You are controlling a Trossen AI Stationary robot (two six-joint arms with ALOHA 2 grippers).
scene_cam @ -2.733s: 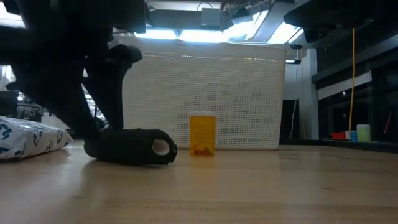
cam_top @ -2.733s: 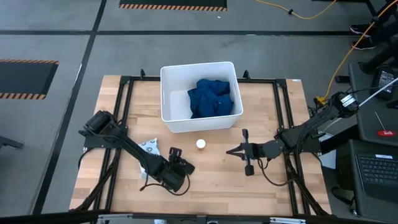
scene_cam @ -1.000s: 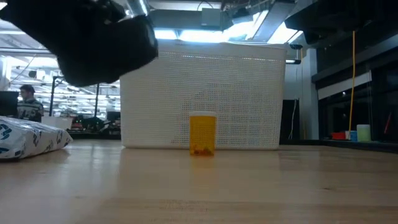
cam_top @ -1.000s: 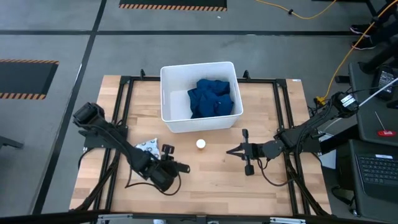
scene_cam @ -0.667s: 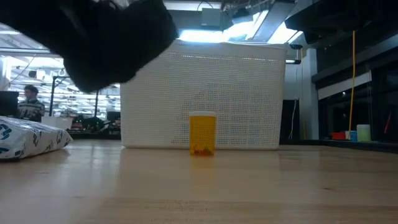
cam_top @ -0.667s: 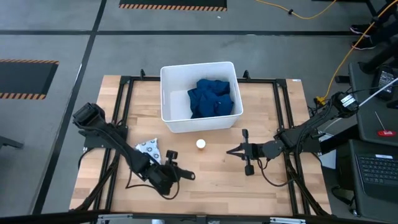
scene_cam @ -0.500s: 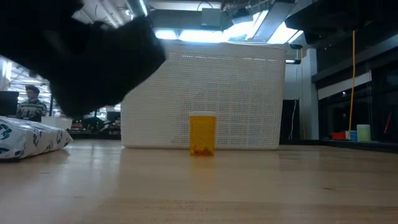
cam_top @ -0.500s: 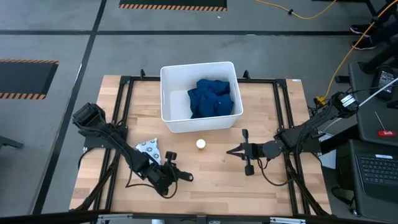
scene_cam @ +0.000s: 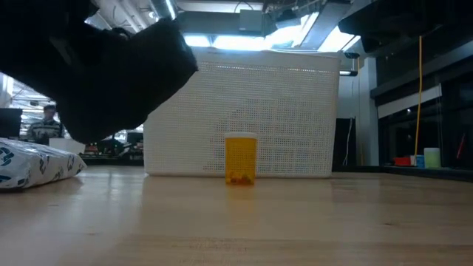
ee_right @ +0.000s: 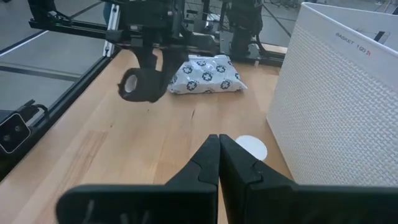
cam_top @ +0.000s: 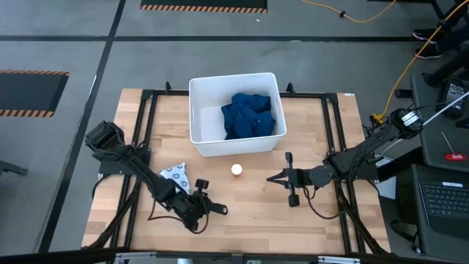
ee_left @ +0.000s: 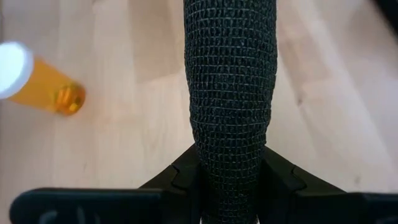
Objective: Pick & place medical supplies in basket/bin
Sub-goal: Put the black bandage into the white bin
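The black roll [ee_left: 229, 112] hangs above the desk [cam_top: 249, 213] near its front edge, pinched lengthwise between the left fingers [cam_top: 207, 207]. It juts far out, so it could clip the bin [cam_top: 201, 139] rim. The right fingers [cam_top: 287, 178], pressed together, wait by the bottle [cam_top: 237, 170].

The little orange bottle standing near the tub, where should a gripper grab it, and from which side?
Probably from straight above, with the fingers closing across the orange bottle just under its white cap. It stands upright, with bare wood all around it, apart from the tub. The right gripper is nearest, with its fingers shut. The left gripper holds the black roll.
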